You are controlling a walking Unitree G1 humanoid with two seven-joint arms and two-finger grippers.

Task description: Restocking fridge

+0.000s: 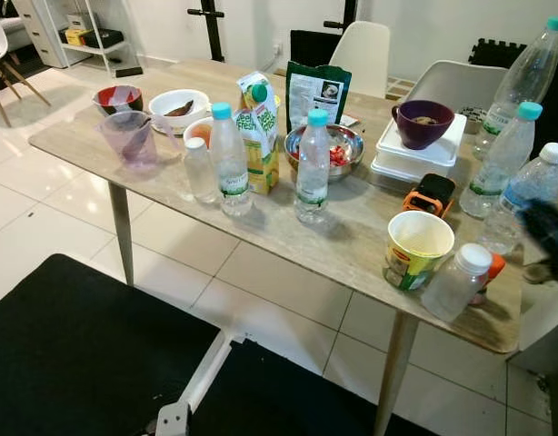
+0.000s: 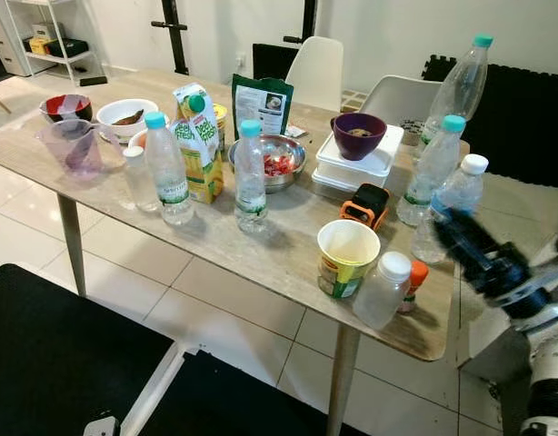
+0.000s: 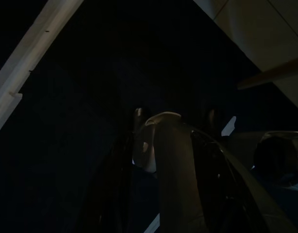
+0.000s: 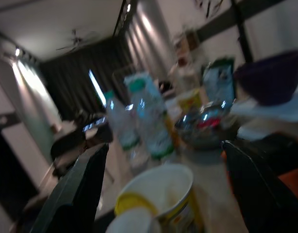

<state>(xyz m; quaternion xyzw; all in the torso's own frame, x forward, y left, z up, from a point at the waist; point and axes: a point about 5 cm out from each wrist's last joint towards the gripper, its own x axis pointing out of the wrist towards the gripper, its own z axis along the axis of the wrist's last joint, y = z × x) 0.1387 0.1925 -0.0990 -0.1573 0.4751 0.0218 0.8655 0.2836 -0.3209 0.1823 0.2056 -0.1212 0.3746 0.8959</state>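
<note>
Right gripper (image 2: 461, 238), fingers spread: we risk toppling the paper cup (image 2: 346, 257) and white-capped jar (image 2: 385, 289) ahead off the surface (image 2: 288, 238).

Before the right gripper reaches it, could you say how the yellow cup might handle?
The yellow cup looks open-topped and empty, so probably light and easily pushed over. It stands near the table edge, so a nudge might knock it off. Its thin walls may squash.

right pincer (image 2: 461, 238): raised, fingers spread wide | left pincer (image 3: 173, 160): hanging in shade
</note>
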